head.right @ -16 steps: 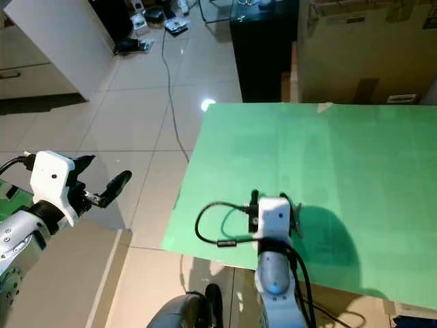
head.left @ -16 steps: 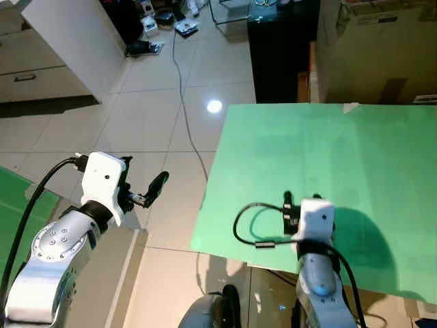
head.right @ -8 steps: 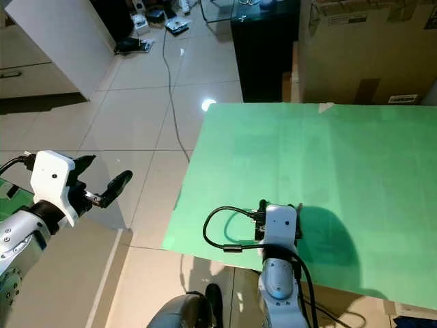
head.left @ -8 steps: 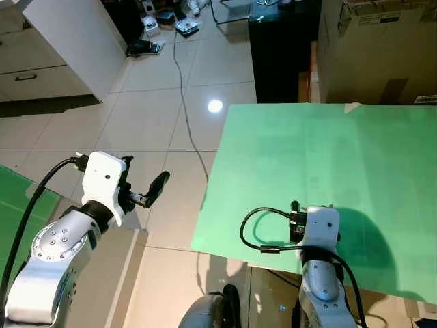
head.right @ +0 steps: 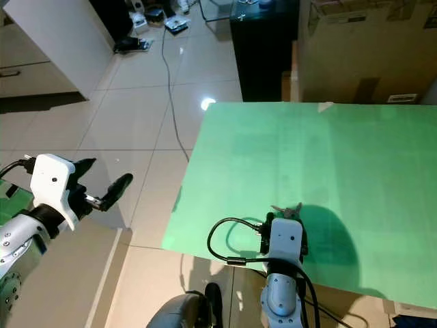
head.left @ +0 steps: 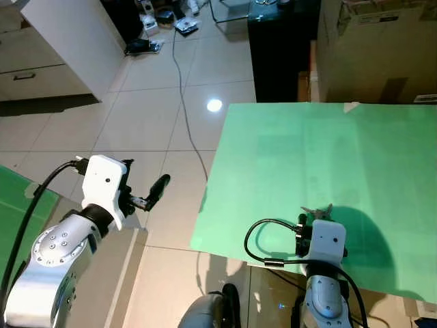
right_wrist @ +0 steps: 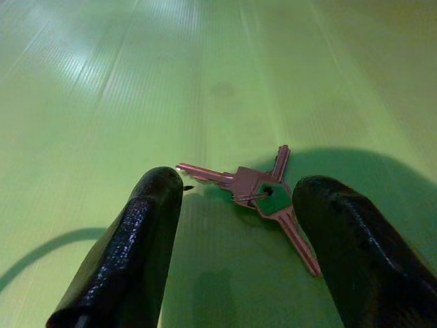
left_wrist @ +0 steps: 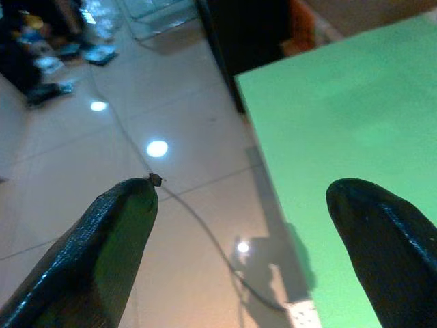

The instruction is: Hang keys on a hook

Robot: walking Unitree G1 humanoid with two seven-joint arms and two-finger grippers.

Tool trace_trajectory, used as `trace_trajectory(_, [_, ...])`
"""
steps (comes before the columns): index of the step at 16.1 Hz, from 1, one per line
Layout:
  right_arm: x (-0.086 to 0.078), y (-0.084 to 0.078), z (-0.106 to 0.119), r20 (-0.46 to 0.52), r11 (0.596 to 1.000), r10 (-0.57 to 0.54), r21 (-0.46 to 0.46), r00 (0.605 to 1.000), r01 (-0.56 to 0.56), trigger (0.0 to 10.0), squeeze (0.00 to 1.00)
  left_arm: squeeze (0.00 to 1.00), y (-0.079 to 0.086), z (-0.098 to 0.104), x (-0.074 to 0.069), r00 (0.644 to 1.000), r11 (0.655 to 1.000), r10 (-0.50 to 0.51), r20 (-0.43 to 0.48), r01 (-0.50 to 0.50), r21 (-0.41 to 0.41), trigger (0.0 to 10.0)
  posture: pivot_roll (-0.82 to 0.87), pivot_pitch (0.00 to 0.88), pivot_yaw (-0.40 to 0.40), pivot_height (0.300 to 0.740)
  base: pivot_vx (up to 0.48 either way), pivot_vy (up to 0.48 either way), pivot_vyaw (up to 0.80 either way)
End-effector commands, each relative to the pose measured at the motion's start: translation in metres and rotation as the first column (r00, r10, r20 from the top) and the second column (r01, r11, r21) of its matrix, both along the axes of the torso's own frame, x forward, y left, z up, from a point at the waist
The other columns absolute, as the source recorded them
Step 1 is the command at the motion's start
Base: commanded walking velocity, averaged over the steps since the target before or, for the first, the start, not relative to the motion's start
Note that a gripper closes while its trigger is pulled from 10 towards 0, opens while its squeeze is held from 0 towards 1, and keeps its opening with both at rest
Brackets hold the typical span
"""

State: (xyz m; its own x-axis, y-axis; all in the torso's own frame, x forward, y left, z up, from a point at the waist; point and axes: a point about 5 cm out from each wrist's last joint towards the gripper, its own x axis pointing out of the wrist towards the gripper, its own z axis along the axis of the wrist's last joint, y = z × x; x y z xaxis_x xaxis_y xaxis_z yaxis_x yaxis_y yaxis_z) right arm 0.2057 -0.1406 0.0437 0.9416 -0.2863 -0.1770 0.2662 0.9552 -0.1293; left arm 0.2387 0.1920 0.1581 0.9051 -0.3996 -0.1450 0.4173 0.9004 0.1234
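A small bunch of keys [right_wrist: 259, 193] lies flat on the green tabletop [head.left: 355, 157], near its front edge; in the head views the keys [head.left: 316, 212] peek out just beyond my right wrist. My right gripper [right_wrist: 239, 205] hovers low over the table, open, its two black fingers [right_wrist: 147, 239] on either side of the keys without touching them. My left gripper [head.left: 158, 186] is held out over the tiled floor to the left of the table, open and empty, as the left wrist view's fingers [left_wrist: 116, 225] show.
A black cable [head.left: 188, 102] runs across the tiled floor. A black cabinet [head.left: 280, 48] and a cardboard box [head.left: 375, 48] stand behind the table. White cupboards [head.left: 61, 48] are at the far left, with clutter [head.left: 164, 24] on the floor beyond.
My right arm has pulled back toward me along the table, uncovering the keys beyond its wrist. The left arm has barely moved.
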Motion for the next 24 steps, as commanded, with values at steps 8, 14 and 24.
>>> trace_trajectory(8, [-0.003, 0.013, -0.003, -0.010, 0.996, -0.043, 0.077, 0.999, 0.043, 10.0, 0.00, 0.00, -0.003, -0.028, -0.008, 0.957, 0.954, -0.271, -0.100, 0.281, 0.106, 10.0, 0.18, 0.254, 0.293, 0.740, 0.000, 0.000, 0.00])
trace_trajectory(14, [0.007, -0.011, -0.009, -0.025, 0.992, -0.099, 0.081, 0.995, 0.100, 10.0, 0.00, 0.00, 0.008, -0.034, -0.012, 0.959, 0.956, -0.262, -0.105, 0.273, 0.106, 10.0, 0.20, 0.260, 0.310, 0.740, 0.000, 0.000, 0.00])
trace_trajectory(24, [0.018, -0.013, -0.014, -0.041, 0.997, -0.040, 0.069, 0.998, 0.042, 0.0, 0.00, 0.00, 0.011, -0.035, -0.021, 0.965, 0.963, -0.240, -0.110, 0.251, 0.096, 10.0, 0.20, 0.260, 0.299, 0.740, 0.000, 0.000, 0.00])
